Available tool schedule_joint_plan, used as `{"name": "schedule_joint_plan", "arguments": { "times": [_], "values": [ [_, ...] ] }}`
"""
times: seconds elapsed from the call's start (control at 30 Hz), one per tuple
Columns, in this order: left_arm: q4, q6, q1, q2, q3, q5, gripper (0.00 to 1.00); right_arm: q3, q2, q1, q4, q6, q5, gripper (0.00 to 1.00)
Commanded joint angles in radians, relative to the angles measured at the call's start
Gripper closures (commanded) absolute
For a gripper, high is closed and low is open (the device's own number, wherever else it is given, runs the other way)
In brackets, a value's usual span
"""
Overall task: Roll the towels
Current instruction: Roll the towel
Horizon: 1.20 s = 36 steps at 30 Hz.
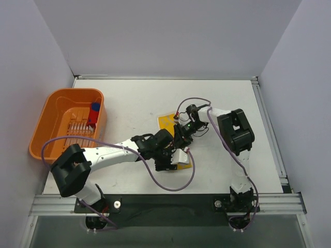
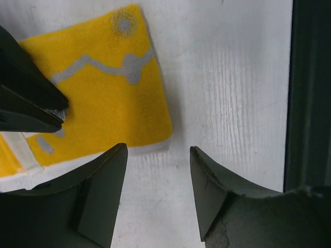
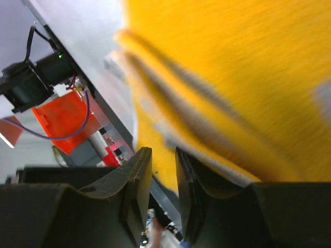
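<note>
On the white table [image 1: 129, 98] lies the yellow soft cloth towel [image 1: 166, 123] w/ pale markings. The right gripper [image 3: 163, 155] looks part open at its folded edge, prob. to start the roll. The left gripper [image 2: 158, 155], jaws apart & empty, hovers at a corner, likely to pin it. The red-and-turquoise cloth towel [image 1: 94, 114] sits in the orange plastic tub [image 1: 51, 111].

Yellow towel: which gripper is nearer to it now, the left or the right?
Right. The right gripper is part open at a fold of the yellow towel, touching it. The left gripper hangs open just off the towel's corner, over the table.
</note>
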Motion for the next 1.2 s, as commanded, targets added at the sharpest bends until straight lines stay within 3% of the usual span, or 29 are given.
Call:
{"name": "schedule_joint_plan", "arguments": {
  "times": [0.0, 0.5, 0.6, 0.77, 1.0, 1.17],
  "values": [
    [0.134, 0.021, -0.041, 0.043, 0.003, -0.074, 0.38, 0.003, 0.051, -0.014, 0.009, 0.026, 0.019, 0.74],
    [0.175, 0.062, -0.083, 0.209, -0.025, -0.094, 0.50, -0.006, 0.083, -0.028, 0.020, 0.040, 0.024, 0.76],
    [0.164, 0.058, -0.083, 0.205, -0.033, -0.074, 0.62, -0.023, 0.074, -0.026, 0.019, 0.030, 0.031, 0.76],
    [0.073, 0.041, -0.072, 0.199, -0.014, 0.011, 1.00, -0.037, 0.042, -0.016, 0.013, 0.022, 0.027, 0.76],
    [-0.042, -0.034, -0.020, 0.125, 0.045, 0.205, 1.00, 0.013, -0.145, -0.060, -0.024, -0.039, 0.036, 0.76],
    [-0.109, -0.074, 0.052, 0.133, 0.108, 0.315, 1.00, 0.018, -0.112, -0.068, -0.041, -0.069, 0.093, 0.76]
  ]
}}
